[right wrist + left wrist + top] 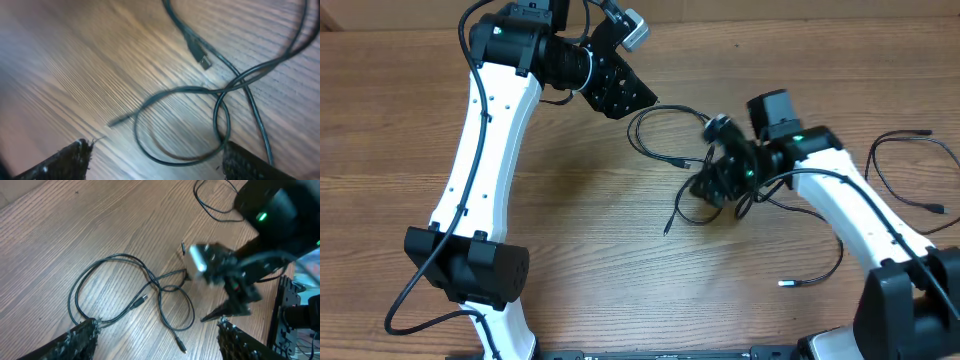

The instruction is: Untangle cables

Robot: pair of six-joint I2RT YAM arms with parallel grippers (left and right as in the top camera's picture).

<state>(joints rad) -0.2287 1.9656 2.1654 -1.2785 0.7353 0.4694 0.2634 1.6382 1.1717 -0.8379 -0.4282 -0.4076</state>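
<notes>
Cables (pixel 220 93) looped and crossed, silver-tipped plug (pixel 204 61) pointing lower-right — right wrist view

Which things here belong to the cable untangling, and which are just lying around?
In the job: tangled cables, loose cable at the right, left end effector, right end effector.
Just there: thick wiring on the left arm, wooden table.

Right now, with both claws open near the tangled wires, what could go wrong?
The right gripper hangs open over a loop where the cables cross; closing there might pinch two strands and tighten the tangle. The small plug beside that loop could snag if dragged. The left gripper, also open, faces the same tangle with the right arm close, so they might bump.
</notes>
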